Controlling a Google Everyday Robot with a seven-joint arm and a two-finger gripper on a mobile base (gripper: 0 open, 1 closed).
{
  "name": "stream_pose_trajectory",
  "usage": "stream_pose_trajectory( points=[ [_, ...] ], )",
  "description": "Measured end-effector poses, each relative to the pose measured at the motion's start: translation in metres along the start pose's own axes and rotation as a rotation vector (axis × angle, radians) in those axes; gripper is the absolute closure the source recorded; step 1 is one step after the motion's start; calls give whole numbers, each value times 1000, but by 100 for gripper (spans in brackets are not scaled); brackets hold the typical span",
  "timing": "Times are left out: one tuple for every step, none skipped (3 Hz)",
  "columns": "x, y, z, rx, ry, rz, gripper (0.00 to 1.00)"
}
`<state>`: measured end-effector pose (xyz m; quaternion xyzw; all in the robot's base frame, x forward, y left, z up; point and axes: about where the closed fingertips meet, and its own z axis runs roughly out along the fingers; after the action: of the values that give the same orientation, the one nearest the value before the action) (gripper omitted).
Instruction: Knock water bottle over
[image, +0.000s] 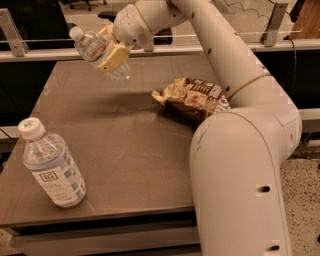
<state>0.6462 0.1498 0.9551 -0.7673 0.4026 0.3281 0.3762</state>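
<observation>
The water bottle (89, 46) is a slim clear bottle with a small white cap. It is in the air above the far left part of the table (135, 145), tilted with its cap pointing up and to the left. My gripper (111, 52) is shut on the bottle's middle, with a tan finger pad (118, 55) against its side. The bottle's lower end shows below the pad, clear of the tabletop. The arm reaches in from the right across the back of the table.
A wider clear bottle with a large white-and-blue label (50, 165) stands upright at the front left. A brown snack bag (192, 97) lies at the right, next to my arm. A rail and glass panel run behind the table.
</observation>
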Motion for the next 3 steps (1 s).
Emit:
stream_pose_trajectory(
  points=[
    [5,-1,4,-28,150,-73,100],
    [15,-3,9,-61,270,-136,100],
    [28,-5,14,-90,372,-185,100]
  ],
)
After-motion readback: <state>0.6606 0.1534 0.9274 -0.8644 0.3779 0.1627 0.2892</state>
